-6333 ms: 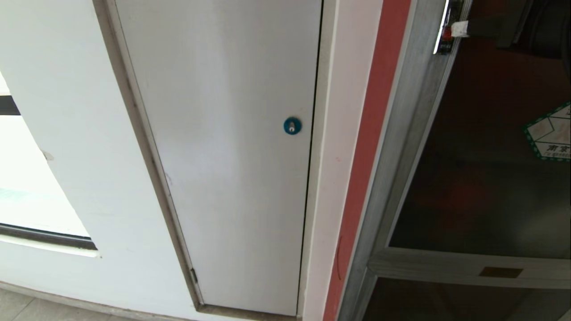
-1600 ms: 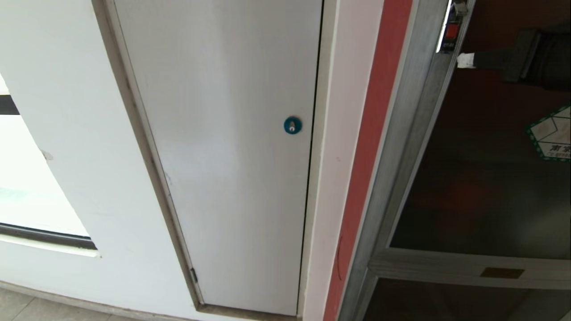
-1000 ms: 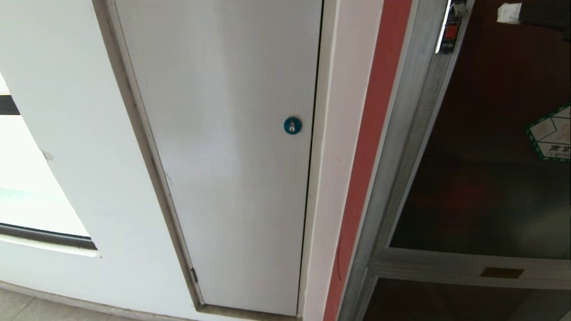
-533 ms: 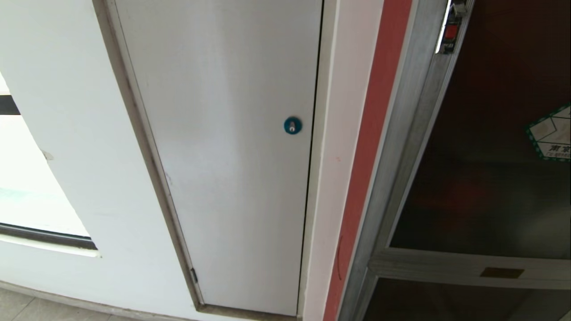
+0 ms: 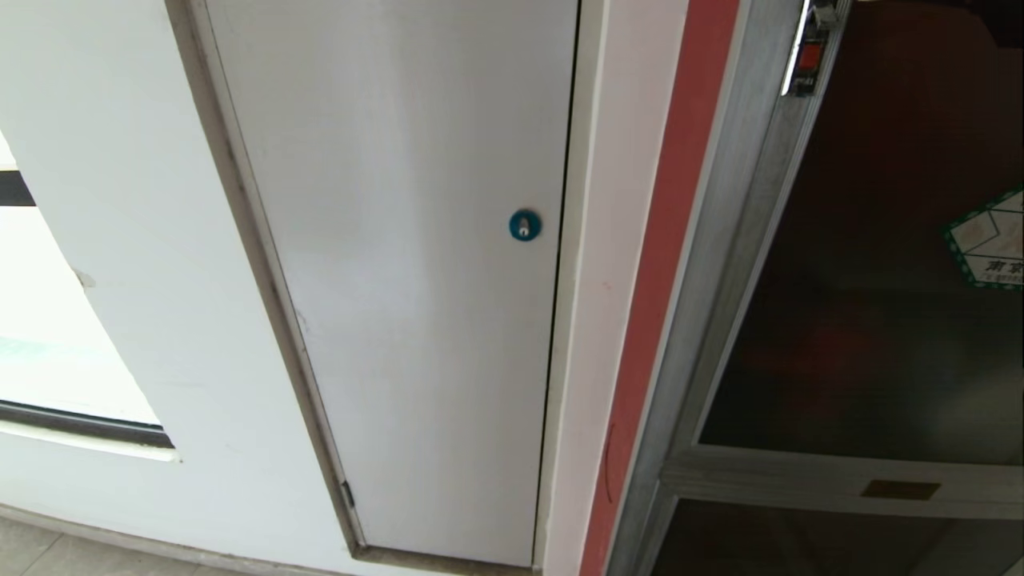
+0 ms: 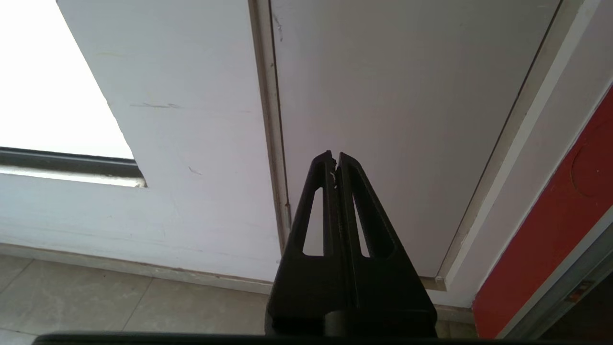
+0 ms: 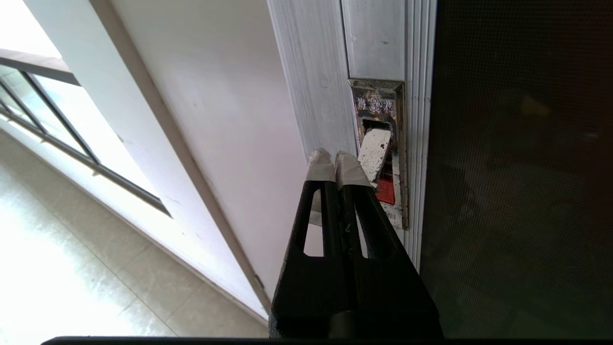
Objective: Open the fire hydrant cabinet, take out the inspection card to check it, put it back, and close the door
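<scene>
The fire hydrant cabinet's brushed aluminium frame [image 5: 704, 280] runs down the right of the head view. Its door [image 5: 864, 320] of dark tinted glass carries a green-bordered sticker [image 5: 988, 240] and a small brass plate [image 5: 900, 490] on the crossbar. A latch [image 5: 810, 56] with a red part sits high on the door's edge. In the right wrist view my right gripper [image 7: 335, 158] is shut and empty, its white-taped tips just beside the latch's white lever [image 7: 374, 153]. My left gripper [image 6: 335, 158] is shut and parked low, facing the white panel. The inspection card is hidden.
A plain white panel [image 5: 416, 280] with a blue round lock [image 5: 524, 225] fills the middle. A red strip [image 5: 664, 280] separates it from the cabinet. A bright window [image 5: 48, 360] lies at the left, tiled floor [image 6: 96, 302] below.
My right gripper, earlier seen at the top right of the head view near the latch, has risen out of that view. The door and the left arm look unchanged.
</scene>
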Motion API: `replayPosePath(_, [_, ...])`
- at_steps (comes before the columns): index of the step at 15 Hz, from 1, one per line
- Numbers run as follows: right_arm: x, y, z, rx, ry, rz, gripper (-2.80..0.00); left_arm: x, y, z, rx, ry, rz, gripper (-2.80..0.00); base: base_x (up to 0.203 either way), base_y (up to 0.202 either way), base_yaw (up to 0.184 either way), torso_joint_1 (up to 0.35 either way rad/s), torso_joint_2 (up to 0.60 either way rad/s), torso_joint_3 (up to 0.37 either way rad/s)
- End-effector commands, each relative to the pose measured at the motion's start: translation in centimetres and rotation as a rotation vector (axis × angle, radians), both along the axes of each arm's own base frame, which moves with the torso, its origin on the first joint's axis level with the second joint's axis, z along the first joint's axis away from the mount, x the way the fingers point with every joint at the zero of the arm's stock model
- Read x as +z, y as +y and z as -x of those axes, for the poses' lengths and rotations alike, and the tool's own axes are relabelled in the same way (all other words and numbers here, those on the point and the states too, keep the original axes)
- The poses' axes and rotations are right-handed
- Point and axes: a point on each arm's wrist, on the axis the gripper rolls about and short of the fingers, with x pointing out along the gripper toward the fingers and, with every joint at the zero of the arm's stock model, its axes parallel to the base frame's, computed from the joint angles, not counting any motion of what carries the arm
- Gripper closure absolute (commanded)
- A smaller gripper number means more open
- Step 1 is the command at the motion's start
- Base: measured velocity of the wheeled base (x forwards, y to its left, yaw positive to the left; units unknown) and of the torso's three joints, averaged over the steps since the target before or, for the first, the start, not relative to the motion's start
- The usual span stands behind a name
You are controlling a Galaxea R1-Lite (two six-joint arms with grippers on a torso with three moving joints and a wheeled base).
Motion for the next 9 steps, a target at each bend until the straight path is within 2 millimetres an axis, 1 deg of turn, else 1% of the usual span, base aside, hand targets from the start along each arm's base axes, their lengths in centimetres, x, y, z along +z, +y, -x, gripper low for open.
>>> replayPosePath(1, [-0.4,0.1,-0.7,0.001,0.019,0.002,0.0,-0.2,0.0,0.0,0.001,0.005,-0.001,0.0,0.0,0.0,0.0,0.0,0.0,0.0])
replayPosePath(4, [-0.7,0.2,-1.4,-0.007,0.027,0.003,0.0,-0.2,0.0,0.0,0.001,0.005,0.0,0.0,0.0,0.0,0.0,0.0,0.0,0.0])
replayPosePath(9, [-1.1,0.0,-2.1,-0.025,0.044,0.004,0.0,-0.2,0.0,0.0,0.001,0.005,-0.001,0.0,0.0,0.0,0.0,0.0,0.0,0.0])
